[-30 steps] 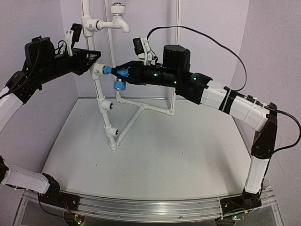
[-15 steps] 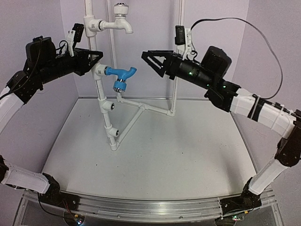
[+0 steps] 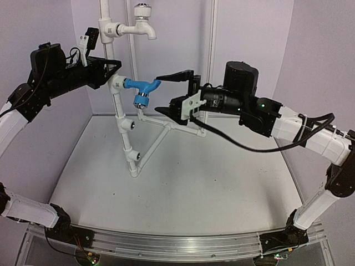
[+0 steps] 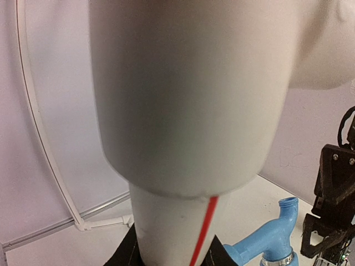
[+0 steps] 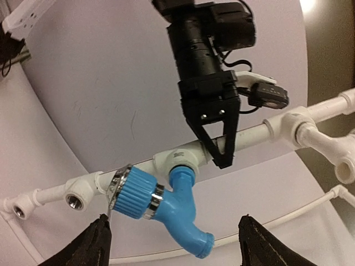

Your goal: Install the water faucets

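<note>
Where left tool clamps pipe frame — fingers mostly cropped.

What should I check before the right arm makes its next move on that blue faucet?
1. Left tool clamped on the pipe frame: ok.
2. Right tool open and apart from the blue faucet: ok.
3. Blue faucet joined to its side fitting: ok. Screwed fully home: cannot tell.
4. Blue faucet upright: not ok; its knob hangs below and the spout opening faces up.
5. White faucet at the top, knob up, spout down: ok.
</note>
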Tool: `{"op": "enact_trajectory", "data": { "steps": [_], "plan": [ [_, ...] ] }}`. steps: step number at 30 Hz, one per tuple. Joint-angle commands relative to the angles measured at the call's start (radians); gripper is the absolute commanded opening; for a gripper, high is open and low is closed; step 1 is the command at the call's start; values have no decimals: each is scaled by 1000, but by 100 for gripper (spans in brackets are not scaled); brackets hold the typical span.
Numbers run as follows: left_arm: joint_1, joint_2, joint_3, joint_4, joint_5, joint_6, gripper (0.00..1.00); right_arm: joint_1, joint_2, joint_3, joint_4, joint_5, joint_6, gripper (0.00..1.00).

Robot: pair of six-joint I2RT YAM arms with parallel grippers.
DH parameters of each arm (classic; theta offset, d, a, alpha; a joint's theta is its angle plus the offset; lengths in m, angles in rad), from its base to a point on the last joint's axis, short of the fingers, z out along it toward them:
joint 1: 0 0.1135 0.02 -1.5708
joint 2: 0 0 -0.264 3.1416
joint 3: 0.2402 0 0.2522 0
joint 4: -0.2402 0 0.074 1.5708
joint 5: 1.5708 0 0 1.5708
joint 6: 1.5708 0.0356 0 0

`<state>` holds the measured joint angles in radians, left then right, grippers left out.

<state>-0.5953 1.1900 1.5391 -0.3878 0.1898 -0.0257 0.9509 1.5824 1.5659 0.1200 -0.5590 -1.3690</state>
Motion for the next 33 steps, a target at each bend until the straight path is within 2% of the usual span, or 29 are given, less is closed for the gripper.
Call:
{"op": "enact_trajectory", "data": {
  "steps": [1,6,10,17,20,22,26,30,33],
  "plan": [
    [-12,39,-34,-264,41,-142,0,37,35,92,-47,94,-307,79],
    [-13,44,-31,-265,45,-143,0,64,96,140,-46,183,-391,75],
    [-12,48,-28,-264,49,-143,0,81,151,175,11,264,-371,70],
    [-12,49,-30,-266,52,-141,0,88,185,213,20,305,-183,48],
    [-12,53,-28,-266,54,-139,0,90,196,223,26,331,-109,34],
    [-12,56,-26,-266,56,-138,0,90,202,248,29,348,18,28],
    [-12,58,-24,-265,58,-138,0,87,206,305,30,369,373,20],
    [-12,58,-23,-265,59,-138,0,63,216,352,30,352,740,2],
    [-12,54,-23,-266,58,-139,0,8,221,367,27,272,1104,0]
  ]
}}
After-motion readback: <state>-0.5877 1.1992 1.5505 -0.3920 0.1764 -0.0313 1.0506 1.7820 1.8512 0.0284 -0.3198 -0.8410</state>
